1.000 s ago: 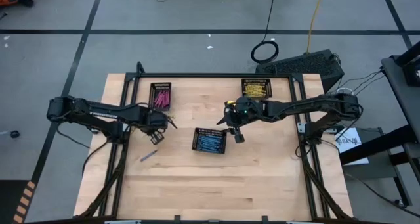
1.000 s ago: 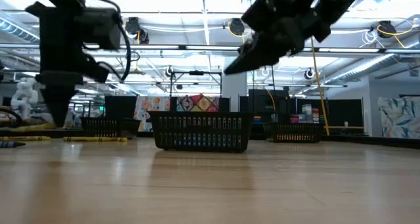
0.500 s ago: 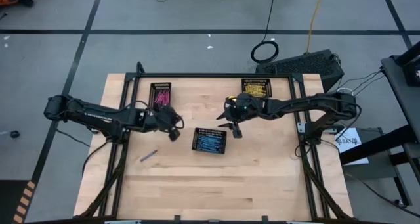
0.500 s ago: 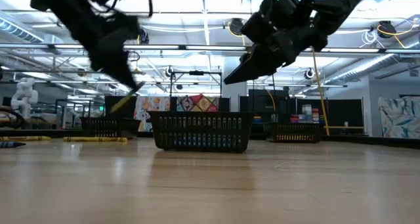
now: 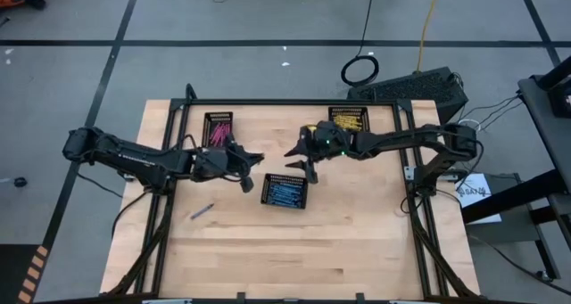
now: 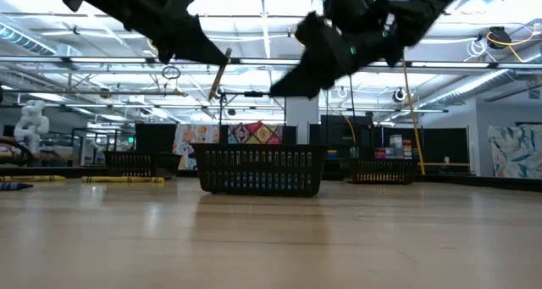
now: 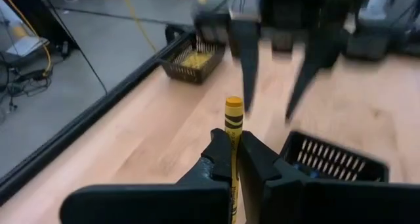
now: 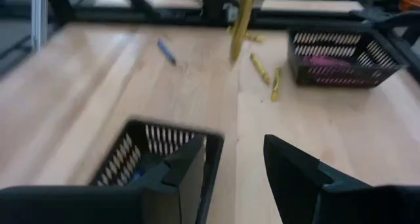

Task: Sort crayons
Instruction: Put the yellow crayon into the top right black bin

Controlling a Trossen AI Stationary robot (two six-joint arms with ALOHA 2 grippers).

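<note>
My left gripper (image 5: 252, 161) hangs over the table's middle, left of the blue tray (image 5: 285, 191), shut on a yellow crayon (image 7: 233, 112). In the low view the crayon (image 6: 218, 73) shows slanted below that gripper (image 6: 199, 47). My right gripper (image 5: 291, 160) faces it from the right, just beyond the blue tray's far edge. It is open with nothing between its fingers (image 8: 230, 171). A blue crayon (image 5: 202, 211) lies flat on the table at the near left. Two yellow crayons (image 8: 259, 66) lie near the pink tray (image 8: 341, 56). My left gripper pinches the yellow crayon's shaft (image 7: 233, 127) between its two fingertips. The fingers reach out nearly level toward the table's right and lie across the crayon. The crayon is lifted clear and stands tilted, one end above the fingers and the rest below them.
Three black mesh trays stand on the wood: a pink-filled one (image 5: 219, 126) far left, a yellow-filled one (image 5: 346, 119) far right, and the blue-filled one in the middle. Black frame rails (image 5: 178, 117) run along the table's far and side edges.
My left gripper has risen and gone toward the table's right with the yellow crayon. It has tipped from pointing down to nearly level, and the crayon is now lifted clear. My right gripper has shifted a little toward the left, nearer the left gripper.
</note>
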